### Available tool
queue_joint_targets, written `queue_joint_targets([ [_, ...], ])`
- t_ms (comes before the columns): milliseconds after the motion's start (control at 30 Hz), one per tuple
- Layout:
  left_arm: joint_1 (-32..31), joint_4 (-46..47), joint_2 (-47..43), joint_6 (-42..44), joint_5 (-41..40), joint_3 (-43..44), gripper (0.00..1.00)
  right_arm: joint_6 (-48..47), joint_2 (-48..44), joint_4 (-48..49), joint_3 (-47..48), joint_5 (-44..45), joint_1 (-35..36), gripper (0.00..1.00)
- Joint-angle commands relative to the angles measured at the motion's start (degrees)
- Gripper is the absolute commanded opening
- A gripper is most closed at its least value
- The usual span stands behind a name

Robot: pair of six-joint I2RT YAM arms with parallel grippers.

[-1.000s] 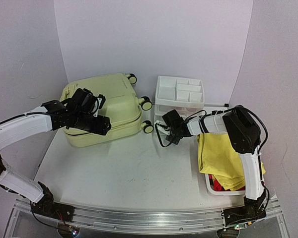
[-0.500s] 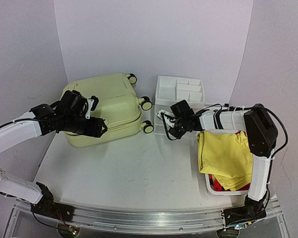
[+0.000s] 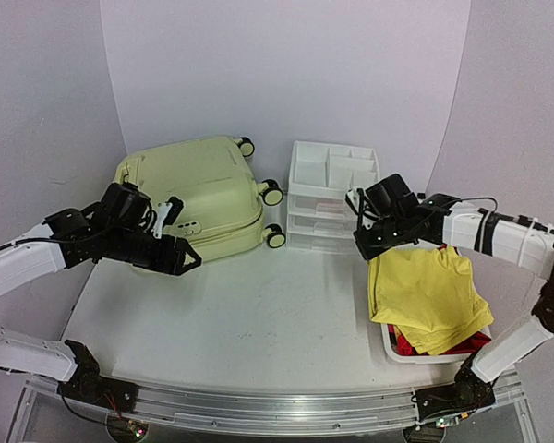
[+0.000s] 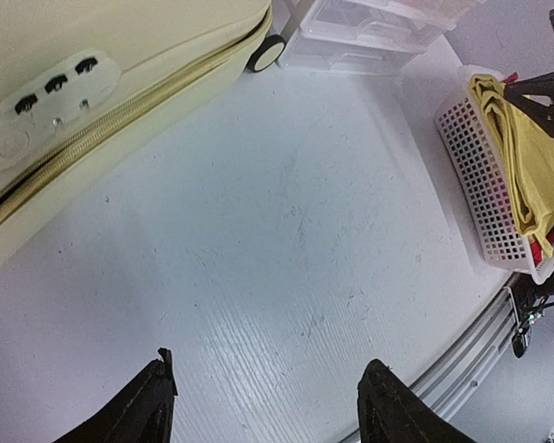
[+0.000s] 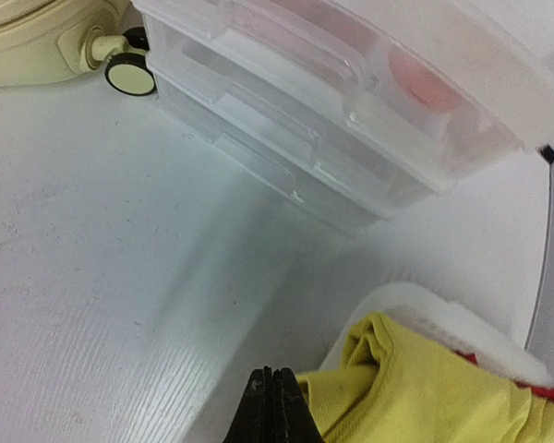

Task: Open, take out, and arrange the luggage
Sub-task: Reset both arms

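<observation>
Beside the luggage [image 3: 198, 185] front edge, left hand [image 3: 186, 263] hovers spread.

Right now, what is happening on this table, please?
The luggage lies closed at the back left, and neither robot arm touches it. The left gripper hovers in front of it, jaws open and empty. The right gripper, jaws shut on nothing, hangs by the basket of yellow cloth.

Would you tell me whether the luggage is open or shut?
Shut: the luggage lies flat, both shells closed together, no lining showing.
</observation>
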Motion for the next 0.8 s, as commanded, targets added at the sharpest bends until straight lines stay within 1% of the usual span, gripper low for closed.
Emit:
queue_joint_targets([
  [0,0.2,0.0,-4.8,-2.4,1.2,-3.2,0.68,10.9,-8.8,-6.4,-4.1,2.1,-0.5,0.0],
  [133,0.2,0.0,-7.5,-3.2,-0.1,-4.8,0.68,14.6,-14.6,-8.0,-7.3,5.6,-1.0,0.0],
  [167,0.2,0.0,-7.8,-3.3,-0.2,-4.9,0.68,15.7,-15.5,-8.6,-8.2,7.1,-1.4,0.0],
  [300,0.2,0.0,-8.8,-4.6,-2.2,-5.6,0.69,19.0,-16.9,-10.7,-10.4,8.3,-3.9,0.0],
  [367,0.2,0.0,-9.4,-5.6,-5.7,-6.6,0.71,20.1,-18.5,-9.1,-12.4,9.4,-5.1,0.0],
  [433,0.2,0.2,-9.6,-5.5,-9.5,-7.1,0.75,20.7,-20.3,-5.0,-14.7,11.5,-6.1,0.01],
  [467,0.2,0.3,-9.7,-5.0,-11.5,-6.9,0.77,20.7,-21.1,-2.7,-15.6,12.5,-6.7,0.08],
  [500,0.2,0.2,-9.7,-4.5,-13.9,-6.4,0.85,20.4,-21.8,-0.4,-16.3,14.1,-7.2,0.19],
  [533,0.2,0.1,-9.7,-3.9,-17.0,-5.9,0.97,19.6,-22.3,1.8,-17.1,15.8,-7.5,0.3],
  [567,0.2,0.1,-9.9,-2.8,-19.5,-5.1,0.99,18.5,-22.7,4.0,-17.6,17.6,-7.7,0.46],
  [600,0.2,0.3,-10.4,-1.1,-20.8,-4.3,1.0,17.4,-22.9,5.9,-18.0,20.2,-7.8,0.78],
  [633,0.2,0.9,-10.8,0.7,-22.2,-4.1,1.0,17.0,-23.1,6.7,-18.1,22.8,-7.8,0.96],
  [667,0.2,2.6,-11.4,2.7,-23.3,-4.5,1.0,16.5,-23.4,7.2,-18.2,25.3,-7.8,0.98],
  [700,0.2,4.4,-12.2,6.0,-23.1,-5.0,1.0,16.6,-23.6,7.6,-18.2,27.9,-7.8,0.98],
  [733,0.2,5.9,-12.9,11.5,-22.2,-5.7,1.0,16.6,-23.7,7.8,-18.3,30.3,-7.8,0.98],
  [767,0.2,6.8,-13.4,13.9,-22.3,-6.1,1.0,15.3,-23.8,8.3,-18.2,31.2,-7.8,0.98],
])
